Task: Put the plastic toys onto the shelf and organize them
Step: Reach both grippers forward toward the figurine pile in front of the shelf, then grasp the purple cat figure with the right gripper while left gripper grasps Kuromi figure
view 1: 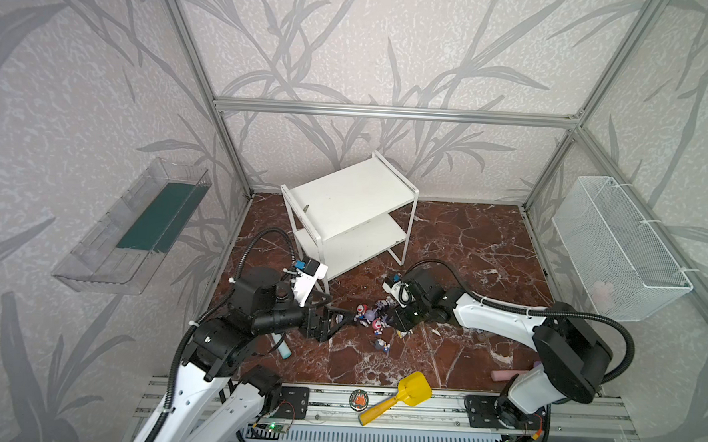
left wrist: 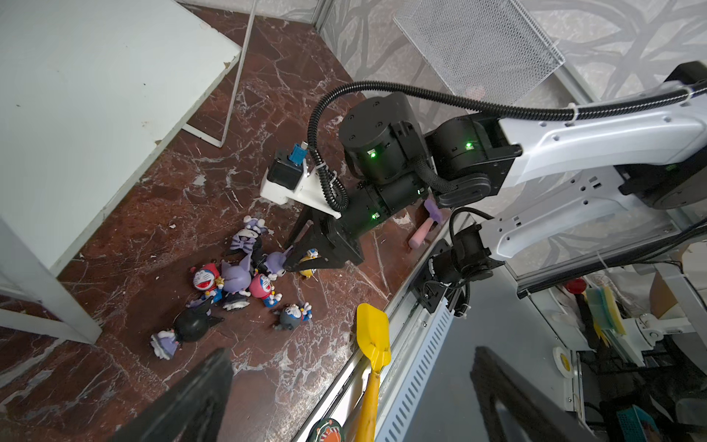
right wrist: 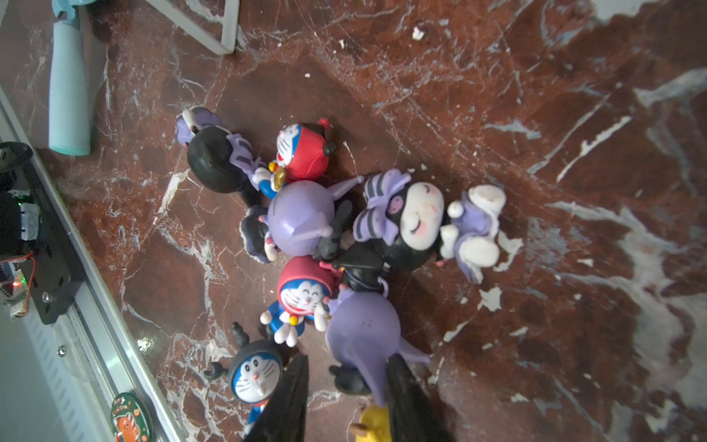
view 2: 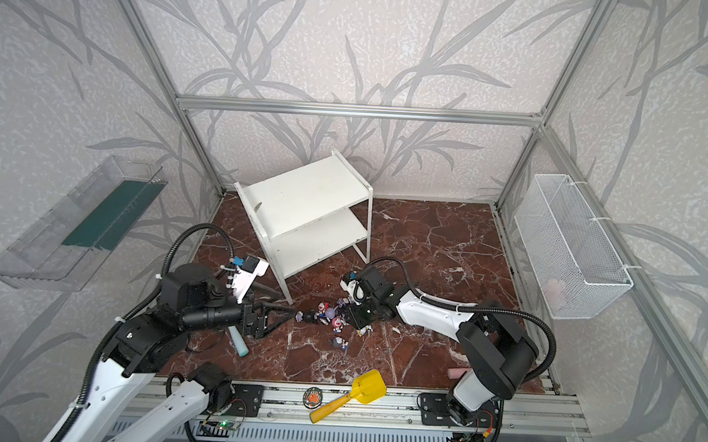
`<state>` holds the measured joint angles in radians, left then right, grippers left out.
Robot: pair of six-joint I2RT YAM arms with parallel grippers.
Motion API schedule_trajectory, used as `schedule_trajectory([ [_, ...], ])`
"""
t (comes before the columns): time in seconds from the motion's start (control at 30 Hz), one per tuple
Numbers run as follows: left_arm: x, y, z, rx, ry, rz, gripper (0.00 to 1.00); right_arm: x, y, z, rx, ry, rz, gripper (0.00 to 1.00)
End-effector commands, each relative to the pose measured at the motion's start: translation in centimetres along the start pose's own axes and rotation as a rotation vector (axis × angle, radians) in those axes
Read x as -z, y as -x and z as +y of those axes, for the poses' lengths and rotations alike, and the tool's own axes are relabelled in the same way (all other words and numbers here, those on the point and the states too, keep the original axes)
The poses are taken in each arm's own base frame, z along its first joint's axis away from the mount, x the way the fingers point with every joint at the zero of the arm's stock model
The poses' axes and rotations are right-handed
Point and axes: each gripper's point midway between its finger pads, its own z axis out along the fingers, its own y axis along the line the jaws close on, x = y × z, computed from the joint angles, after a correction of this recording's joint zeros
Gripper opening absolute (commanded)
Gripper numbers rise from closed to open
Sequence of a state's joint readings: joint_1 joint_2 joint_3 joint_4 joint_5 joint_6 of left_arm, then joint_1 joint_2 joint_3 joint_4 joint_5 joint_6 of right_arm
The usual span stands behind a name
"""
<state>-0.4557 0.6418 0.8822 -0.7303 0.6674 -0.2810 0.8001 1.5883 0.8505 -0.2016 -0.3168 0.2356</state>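
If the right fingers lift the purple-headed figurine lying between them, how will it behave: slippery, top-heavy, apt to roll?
The purple-headed figurine looks like hard smooth plastic: probably stiff, but it may slip from the fingers. Its round head dwarfs the body, so it likely hangs head-heavy and rolls if dropped. It touches the pink-hooded figurine, which may shift.

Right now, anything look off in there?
Toys lie in a heap on the floor, mostly toppled, white chips around them; shelf stands skewed to the back wall; scoop lies across the front rail.

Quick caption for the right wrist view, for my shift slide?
Right tool straddles a purple figurine at the edge of the toy pile on the marble floor; teal cylinder lies apart.
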Motion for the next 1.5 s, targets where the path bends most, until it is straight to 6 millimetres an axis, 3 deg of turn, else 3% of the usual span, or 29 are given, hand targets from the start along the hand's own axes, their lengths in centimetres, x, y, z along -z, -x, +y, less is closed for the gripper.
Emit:
schedule_trajectory([
  [0.0,-0.4,0.5,0.8,-0.072,0.082,0.018,0.99,0.0,1.3,0.3,0.005,0.036,-0.027,0.26],
  [0.13,-1.8,0.1,1.2,-0.109,0.124,0.072,0.99,0.2,1.4,0.3,0.006,0.055,-0.029,0.14],
  [0.5,-4.9,-0.1,1.4,-0.223,0.176,0.141,0.99,2.8,1.7,0.1,0.037,0.111,-0.062,0.06],
  [0.8,-6.7,-1.3,0.9,-0.38,0.129,0.226,0.99,8.1,0.3,4.5,0.229,0.328,-0.068,0.05],
  [1.03,-7.9,-2.3,0.3,-0.584,0.128,0.237,0.99,11.6,1.4,6.3,0.244,0.372,-0.157,0.05],
  [1.33,-8.8,-3.4,-2.5,-0.901,0.12,0.136,0.99,12.9,1.2,7.6,0.063,0.451,-0.042,0.03],
  [1.47,-9.4,-4.8,-2.9,-1.024,0.113,0.163,0.99,14.3,1.0,9.0,0.096,0.515,-0.039,0.0],
])
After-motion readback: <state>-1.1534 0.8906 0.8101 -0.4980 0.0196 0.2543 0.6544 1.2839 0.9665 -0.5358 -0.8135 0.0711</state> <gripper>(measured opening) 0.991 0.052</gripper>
